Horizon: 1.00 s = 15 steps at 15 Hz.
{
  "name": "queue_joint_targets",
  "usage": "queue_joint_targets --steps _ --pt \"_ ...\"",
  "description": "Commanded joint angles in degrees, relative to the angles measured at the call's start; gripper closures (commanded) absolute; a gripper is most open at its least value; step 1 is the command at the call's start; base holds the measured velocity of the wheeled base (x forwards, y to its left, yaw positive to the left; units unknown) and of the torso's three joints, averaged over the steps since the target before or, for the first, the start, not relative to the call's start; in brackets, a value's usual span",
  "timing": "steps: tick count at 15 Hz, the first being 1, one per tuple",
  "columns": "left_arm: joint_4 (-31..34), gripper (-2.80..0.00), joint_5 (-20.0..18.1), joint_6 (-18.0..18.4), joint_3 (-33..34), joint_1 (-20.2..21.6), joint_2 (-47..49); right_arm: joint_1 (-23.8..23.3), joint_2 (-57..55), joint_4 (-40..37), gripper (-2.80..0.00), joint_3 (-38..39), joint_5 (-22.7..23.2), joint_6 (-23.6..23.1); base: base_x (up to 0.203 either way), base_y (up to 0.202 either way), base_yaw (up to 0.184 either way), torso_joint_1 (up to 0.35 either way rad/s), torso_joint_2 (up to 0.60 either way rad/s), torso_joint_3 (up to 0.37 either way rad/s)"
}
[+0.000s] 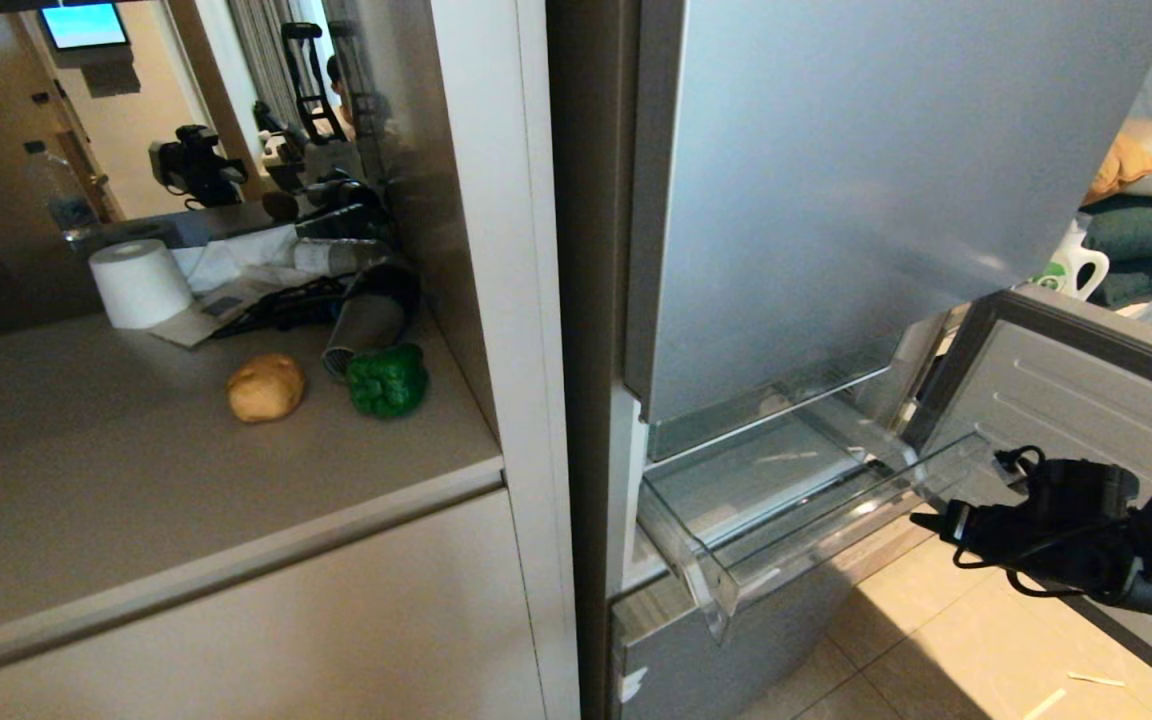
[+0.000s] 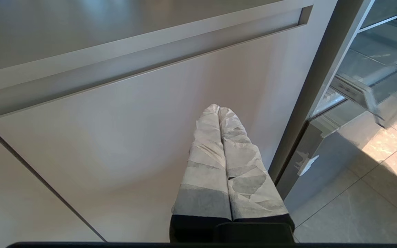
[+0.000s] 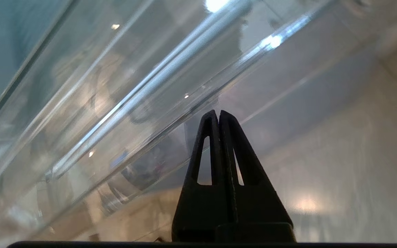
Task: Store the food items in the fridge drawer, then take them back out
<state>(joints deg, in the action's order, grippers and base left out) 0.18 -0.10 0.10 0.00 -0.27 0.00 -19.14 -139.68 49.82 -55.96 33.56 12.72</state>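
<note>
We see the bell pepper (image 1: 388,380) and potato (image 1: 266,387) on the beige counter (image 1: 136,480); the right gripper (image 1: 921,521), closed and empty, is beside the pulled-out fridge drawer (image 1: 726,575) above tiled floor (image 1: 936,640).

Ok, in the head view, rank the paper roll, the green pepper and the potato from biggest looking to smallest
1. White paper roll, though it stands farthest back on the counter.
2. Green pepper and potato: they look about alike, side by side, so no ranking between them.
</note>
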Motion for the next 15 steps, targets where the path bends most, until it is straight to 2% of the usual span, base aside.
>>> queue_joint_targets --steps 1,6,15 --pt "0.0 0.0 0.0 0.0 0.0 0.0 0.1 2.1 -2.4 1.6 0.0 -2.6 0.2 0.0 0.0 0.0 0.0 0.0 0.0 0.0" --pt "0.0 0.0 0.0 0.0 0.0 0.0 0.1 6.2 -6.4 2.9 0.0 -11.4 0.3 0.0 0.0 0.0 0.0 0.0 0.0 0.0" --pt "0.0 0.0 0.0 0.0 0.0 0.0 0.1 7.6 -13.3 2.8 0.0 -26.6 0.4 0.3 0.0 0.0 0.0 0.0 0.0 0.0"
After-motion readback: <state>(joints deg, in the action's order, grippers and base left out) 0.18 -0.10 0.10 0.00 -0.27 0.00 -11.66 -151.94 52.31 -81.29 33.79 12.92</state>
